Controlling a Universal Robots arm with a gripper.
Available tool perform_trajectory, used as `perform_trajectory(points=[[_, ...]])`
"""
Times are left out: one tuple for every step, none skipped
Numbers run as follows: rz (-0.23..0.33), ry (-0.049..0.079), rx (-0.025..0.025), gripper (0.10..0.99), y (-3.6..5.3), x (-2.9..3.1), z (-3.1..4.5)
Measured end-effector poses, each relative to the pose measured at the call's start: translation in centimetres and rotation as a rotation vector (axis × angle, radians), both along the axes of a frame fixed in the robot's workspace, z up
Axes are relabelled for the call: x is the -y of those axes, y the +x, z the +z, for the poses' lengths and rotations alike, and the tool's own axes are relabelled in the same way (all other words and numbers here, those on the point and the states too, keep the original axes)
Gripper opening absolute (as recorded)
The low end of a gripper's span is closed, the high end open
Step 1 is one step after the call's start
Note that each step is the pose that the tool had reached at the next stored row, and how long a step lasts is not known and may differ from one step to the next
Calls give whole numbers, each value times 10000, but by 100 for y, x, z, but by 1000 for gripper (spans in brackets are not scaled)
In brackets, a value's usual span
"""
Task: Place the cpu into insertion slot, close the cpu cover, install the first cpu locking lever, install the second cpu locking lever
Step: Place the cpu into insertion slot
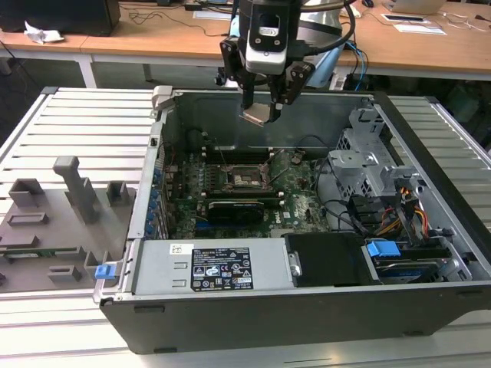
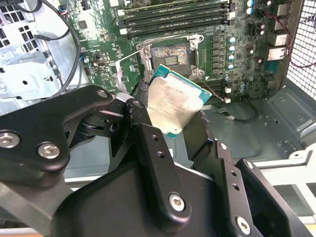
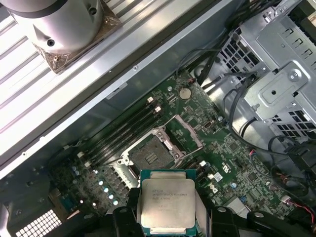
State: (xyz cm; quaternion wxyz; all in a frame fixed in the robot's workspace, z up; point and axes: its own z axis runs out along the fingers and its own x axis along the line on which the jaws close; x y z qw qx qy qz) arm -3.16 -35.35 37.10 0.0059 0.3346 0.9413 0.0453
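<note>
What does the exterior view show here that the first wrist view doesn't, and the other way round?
Extra in the exterior view: the grey fixture tray at the exterior view's left and the power supply along the case's near edge. Extra in the first wrist view: the silvery top face of the cpu and a coin battery on the board. Shared: the gripper, fingers shut on the cpu, held clear of the bare insertion slot.

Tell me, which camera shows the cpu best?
The first wrist view: the cpu shows its silvery top, nearly whole. The second wrist view shows the tan underside, tilted. The exterior view shows it small, in the hand above the case.
</note>
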Motion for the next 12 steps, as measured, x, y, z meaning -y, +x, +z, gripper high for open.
perform_trajectory(points=[[-26,-1,0,525,0,0,0],[-52,0,0,525,-1,0,0],[-86,0,0,525,-1,0,0],[-110,0,0,525,-1,0,0],[-131,0,0,525,-1,0,0],[-191,0,0,525,-2,0,-1],[-222,0,-1,525,-3,0,-1],[-251,0,0,525,-3,0,-1],[-291,0,0,525,-4,0,-1],[-316,0,0,525,-4,0,-2],[-340,0,0,525,-5,0,-2],[-363,0,0,525,-5,0,-2]])
